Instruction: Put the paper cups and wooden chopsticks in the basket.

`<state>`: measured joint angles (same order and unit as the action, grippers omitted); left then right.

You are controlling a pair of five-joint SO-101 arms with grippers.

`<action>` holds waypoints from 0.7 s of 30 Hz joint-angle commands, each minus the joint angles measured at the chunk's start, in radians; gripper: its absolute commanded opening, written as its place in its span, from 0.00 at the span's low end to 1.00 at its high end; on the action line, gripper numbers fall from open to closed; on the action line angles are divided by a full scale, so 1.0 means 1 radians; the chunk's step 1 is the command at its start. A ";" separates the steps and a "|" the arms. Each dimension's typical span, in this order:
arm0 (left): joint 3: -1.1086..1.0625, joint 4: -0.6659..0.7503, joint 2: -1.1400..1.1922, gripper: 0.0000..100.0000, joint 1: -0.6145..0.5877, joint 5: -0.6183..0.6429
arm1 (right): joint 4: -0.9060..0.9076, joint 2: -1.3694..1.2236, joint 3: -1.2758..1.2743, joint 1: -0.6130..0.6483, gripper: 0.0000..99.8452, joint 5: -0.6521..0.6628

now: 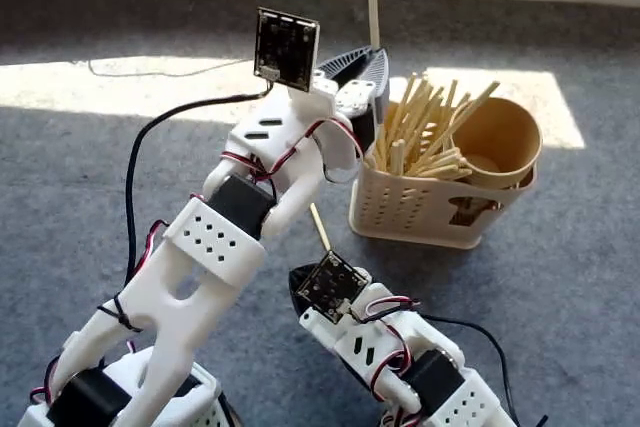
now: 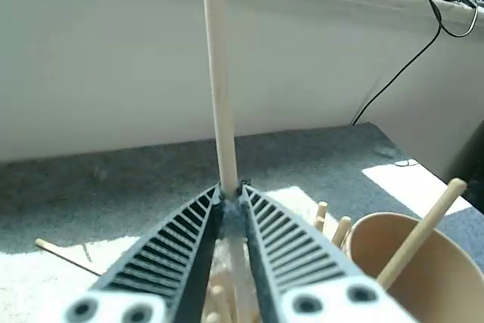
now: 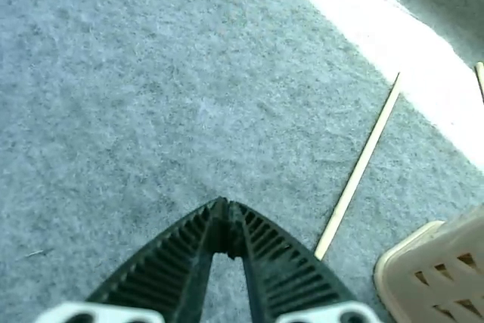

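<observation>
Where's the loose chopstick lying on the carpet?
In the high view the loose chopstick lies on the carpet left of the basket, just ahead of the right gripper.

A grey, carpet-like worktop [image 1: 80, 177] lies with a bright band of sunlight [image 1: 60, 82] across its far side. Behind it stands a pale wall [image 2: 98, 58], where a black cable [image 2: 395, 72] trails down.

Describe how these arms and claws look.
The left arm and right arm are white plastic shells with black motors, slotted vents, red and black wires. The left claw and right claw have black, ribbed, tapering fingers. Dark square camera boards top both wrists.
</observation>
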<state>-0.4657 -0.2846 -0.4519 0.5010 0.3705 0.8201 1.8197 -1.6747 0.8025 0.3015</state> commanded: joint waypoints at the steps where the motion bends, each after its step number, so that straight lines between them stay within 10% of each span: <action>1: 0.002 -0.048 -0.010 0.14 0.012 0.008 | -0.018 0.015 -0.090 -0.012 0.01 0.015; 21: 0.375 -0.580 -0.091 0.15 0.058 0.006 | -0.018 0.013 -0.090 -0.012 0.01 0.015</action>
<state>-0.1511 -0.8401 -0.4703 0.5470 0.3675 0.8201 1.8197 -1.6747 0.8025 0.3076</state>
